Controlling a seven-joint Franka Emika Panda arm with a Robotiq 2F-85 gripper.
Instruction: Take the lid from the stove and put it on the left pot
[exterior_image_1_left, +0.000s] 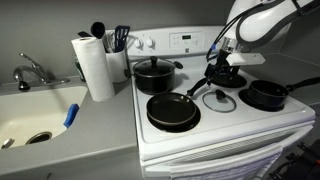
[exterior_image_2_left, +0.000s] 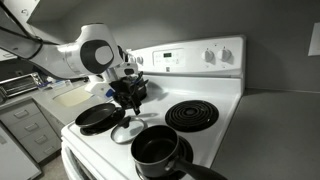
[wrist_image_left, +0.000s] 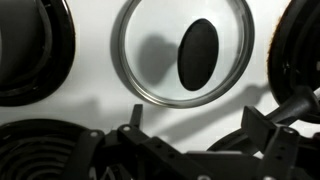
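The glass lid (exterior_image_1_left: 220, 100) with its black knob lies flat on the white stove (exterior_image_1_left: 230, 126) between the burners. In an exterior view the lid (exterior_image_2_left: 127, 131) sits between the frying pan and the right pot (exterior_image_2_left: 155, 150), a low black saucepan. That pot (exterior_image_1_left: 265, 95) stands uncovered. My gripper (exterior_image_1_left: 226, 72) hangs a little above and behind the lid, also seen as the gripper (exterior_image_2_left: 131, 95). In the wrist view the lid (wrist_image_left: 150, 50) fills the top centre, and the gripper (wrist_image_left: 197, 128) is open below it, holding nothing.
A wide black frying pan (exterior_image_1_left: 173, 111) sits at the stove's front and a taller lidded pot (exterior_image_1_left: 153, 72) behind it. A paper towel roll (exterior_image_1_left: 97, 65), a utensil holder (exterior_image_1_left: 118, 55) and a sink (exterior_image_1_left: 35, 115) line the counter. A bare coil burner (exterior_image_2_left: 190, 115) lies beside the lid.
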